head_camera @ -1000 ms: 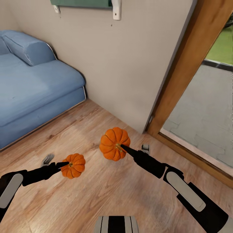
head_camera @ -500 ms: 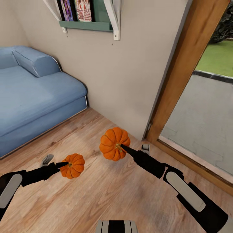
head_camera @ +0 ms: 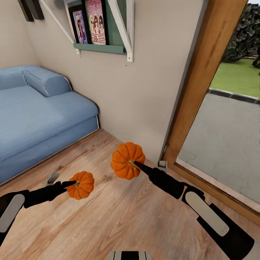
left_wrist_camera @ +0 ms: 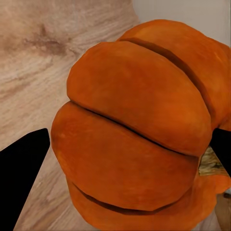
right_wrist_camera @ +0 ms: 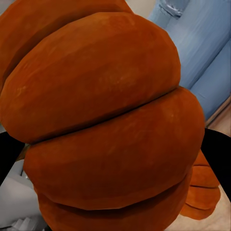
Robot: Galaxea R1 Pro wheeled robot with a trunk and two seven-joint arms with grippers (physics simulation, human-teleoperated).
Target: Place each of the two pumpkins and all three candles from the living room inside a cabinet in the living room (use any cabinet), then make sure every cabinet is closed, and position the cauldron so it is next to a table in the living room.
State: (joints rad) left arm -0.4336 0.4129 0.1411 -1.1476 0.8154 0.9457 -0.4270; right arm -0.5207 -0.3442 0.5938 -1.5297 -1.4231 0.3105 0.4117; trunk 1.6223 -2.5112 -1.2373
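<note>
Two ribbed orange pumpkins hang above the wooden floor, one in each hand. The smaller-looking pumpkin (head_camera: 81,185) is held at its stem by my left gripper (head_camera: 74,183), shut on it. The other pumpkin (head_camera: 127,160) sits higher and to the right, with my right gripper (head_camera: 136,165) shut on its stem side. Up close, the left pumpkin (left_wrist_camera: 134,130) sits between two black fingers (left_wrist_camera: 21,185), and the right pumpkin (right_wrist_camera: 106,120) bulges between dark fingers (right_wrist_camera: 219,161). Candles, cabinet, table and cauldron are out of view.
A blue sofa (head_camera: 32,115) stands at the left against the beige wall. A green wall shelf (head_camera: 103,32) with books hangs above. A wood-framed glass door (head_camera: 202,76) opens onto a patio at the right. The small grey piece by the frame is part of my right gripper.
The head view has tilted upward, bringing the shelf and its books into the picture. Both arms and pumpkins keep the same place in the view.
</note>
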